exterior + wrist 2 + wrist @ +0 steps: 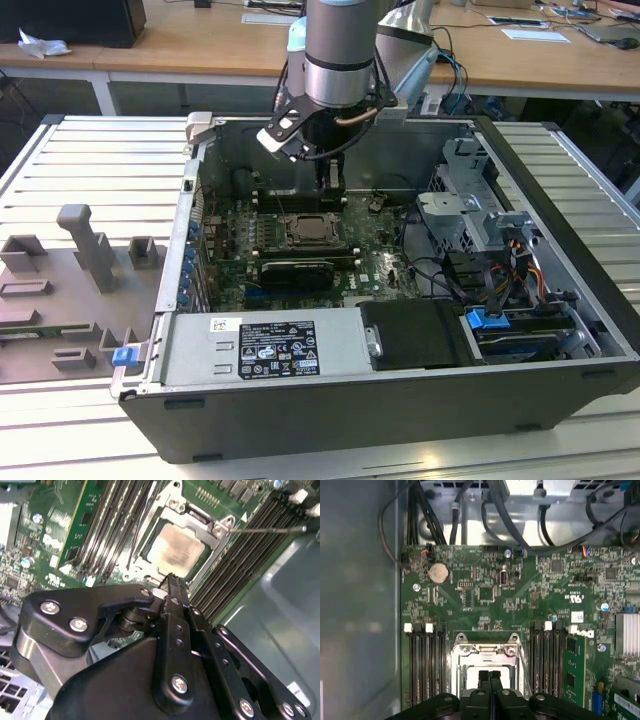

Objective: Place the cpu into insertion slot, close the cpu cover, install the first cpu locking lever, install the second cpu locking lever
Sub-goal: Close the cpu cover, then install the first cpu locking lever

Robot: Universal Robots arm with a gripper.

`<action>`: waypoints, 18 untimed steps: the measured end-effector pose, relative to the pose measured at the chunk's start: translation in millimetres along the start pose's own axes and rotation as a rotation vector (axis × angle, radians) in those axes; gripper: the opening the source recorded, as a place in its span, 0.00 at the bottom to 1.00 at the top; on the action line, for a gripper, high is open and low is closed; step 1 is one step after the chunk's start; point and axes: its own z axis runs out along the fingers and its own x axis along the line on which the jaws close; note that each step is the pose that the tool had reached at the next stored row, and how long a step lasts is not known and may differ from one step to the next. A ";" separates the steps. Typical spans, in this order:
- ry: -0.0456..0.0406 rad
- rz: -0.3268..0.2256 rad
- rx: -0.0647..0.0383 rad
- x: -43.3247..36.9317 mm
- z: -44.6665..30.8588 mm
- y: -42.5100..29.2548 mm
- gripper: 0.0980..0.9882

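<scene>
The cpu (175,550), a pale tan square, lies in the insertion slot (312,232) on the green board. The silver cpu cover (197,524) frames it and looks lowered over it. One thin locking lever (270,529) sticks out over the memory slots, unlatched. A second thin lever (139,535) runs along the socket's other side. My gripper (170,580) hangs just above the socket's edge, shut with nothing between its fingers (483,676). In the exterior view my gripper (331,185) stands over the far side of the socket. The cover frame (485,650) sits right under the fingertips.
Black memory slots (425,660) flank the socket on both sides. A black graphics card (295,270) lies just in front of it. Cables (520,525) and a drive cage (470,200) crowd the exterior view's right. Grey fixtures (85,250) stand outside the case.
</scene>
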 end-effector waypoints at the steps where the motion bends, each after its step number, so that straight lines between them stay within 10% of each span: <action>1: 0.0000 -0.001 -0.001 0.0 1.3 -0.8 0.01; 18: 0.0011 -0.042 -0.002 0.0 6.5 -8.1 0.01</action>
